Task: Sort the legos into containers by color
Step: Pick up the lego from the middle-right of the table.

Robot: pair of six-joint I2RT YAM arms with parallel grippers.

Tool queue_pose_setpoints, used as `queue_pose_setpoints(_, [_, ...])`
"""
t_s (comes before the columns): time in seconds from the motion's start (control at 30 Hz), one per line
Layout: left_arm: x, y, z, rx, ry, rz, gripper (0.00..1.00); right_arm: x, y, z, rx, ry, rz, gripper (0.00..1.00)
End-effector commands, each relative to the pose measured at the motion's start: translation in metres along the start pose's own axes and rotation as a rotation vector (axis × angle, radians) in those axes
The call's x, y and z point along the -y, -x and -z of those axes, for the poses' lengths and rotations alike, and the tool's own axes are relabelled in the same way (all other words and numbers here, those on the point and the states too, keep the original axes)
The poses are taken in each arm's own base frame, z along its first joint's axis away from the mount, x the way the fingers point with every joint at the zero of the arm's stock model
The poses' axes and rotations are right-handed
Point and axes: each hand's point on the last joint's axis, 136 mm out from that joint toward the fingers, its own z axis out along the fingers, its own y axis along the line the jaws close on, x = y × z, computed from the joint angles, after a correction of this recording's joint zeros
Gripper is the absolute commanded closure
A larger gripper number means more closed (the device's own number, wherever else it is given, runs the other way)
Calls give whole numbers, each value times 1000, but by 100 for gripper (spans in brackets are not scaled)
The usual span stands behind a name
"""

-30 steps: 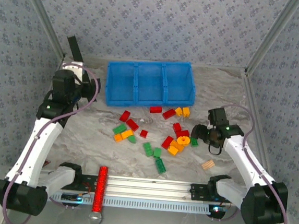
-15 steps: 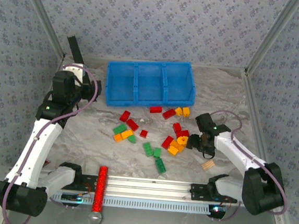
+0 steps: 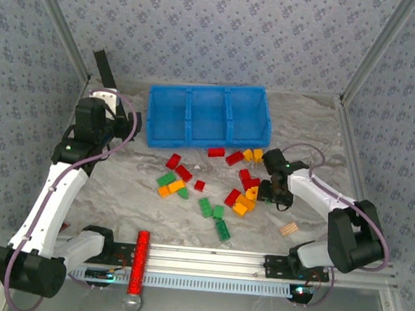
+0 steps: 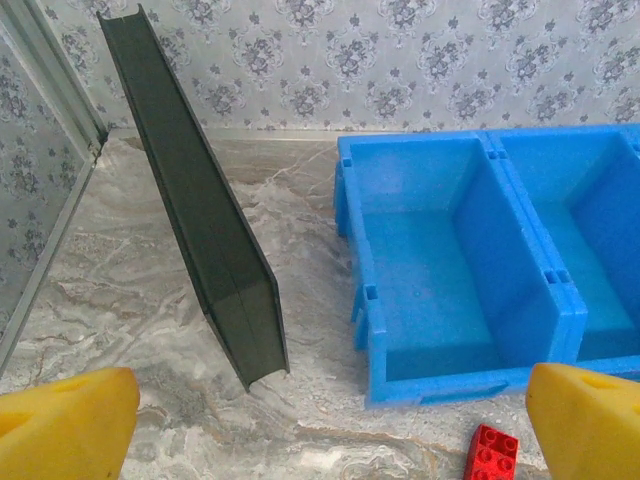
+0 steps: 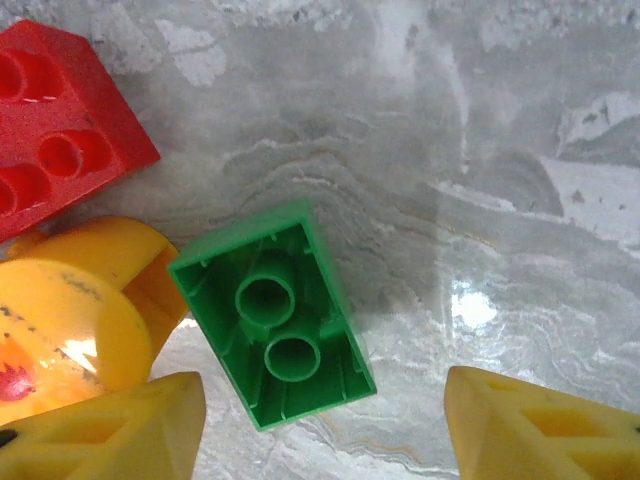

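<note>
Legos (image 3: 200, 185) lie loose on the counter (image 3: 118, 184), a grey-white marbled sheet with a slight gloss. They spread just in front of the bin (image 3: 205, 141): glossy red, orange-yellow and green bricks, mostly oblong, colours mixed. Bin is bright blue moulded plastic, rectangular, with three side-by-side compartments split by thin walls. The left wrist view shows smooth blue floors.

Right gripper (image 5: 320, 440) sits low over the right edge of the pile, yellow fingers spread wider than a brick, gripping nothing. Between them a green brick (image 5: 270, 325) lies on the counter underside up: hollow, two round tubes inside, skewed to the fingers and closer to the picture-left one. It does not touch that finger. Beside it is a round orange piece (image 5: 70, 320), and past that a red brick (image 5: 50, 150) with round studs.

Left gripper (image 4: 320, 430) faces the bin's left end, yellow fingertips far apart, nothing between them. Dark flat slab (image 4: 200, 200) leans tilted, left of the bin. Tan wooden block (image 3: 288, 228) sits apart at near right. Long red studded bar (image 3: 140, 260) lies across the near rail (image 3: 206, 256).
</note>
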Motion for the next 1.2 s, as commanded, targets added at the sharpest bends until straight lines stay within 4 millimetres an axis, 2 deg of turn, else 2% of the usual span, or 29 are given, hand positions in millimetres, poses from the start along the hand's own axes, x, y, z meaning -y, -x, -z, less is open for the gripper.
queue_pose_setpoints(0.0, [0, 6, 3, 14, 1, 2, 1, 4, 3, -3, -5, -50, 25, 39])
queue_pose_setpoints(0.1, [0, 7, 3, 16, 4, -2, 1, 2, 3, -8, -17, -47, 31, 44])
queue_pose_setpoints(0.4, [-1, 10, 5, 20, 7, -4, 1, 0, -5, -18, -65, -50, 43, 47])
queue_pose_setpoints(0.53, [0, 12, 6, 22, 2, -1, 1, 0, -10, -19, -81, -59, 57, 53])
queue_pose_setpoints(0.77, [1, 13, 9, 26, -6, 6, 1, 2, -17, -21, -91, -88, 65, 48])
queue_pose_setpoints(1.0, [2, 16, 15, 31, -14, 13, 1, 5, -18, -21, -91, -111, 71, 59])
queue_pose_setpoints(1.17, [3, 17, 18, 33, -19, 24, 1, 2, -21, -20, -94, -90, 65, 62])
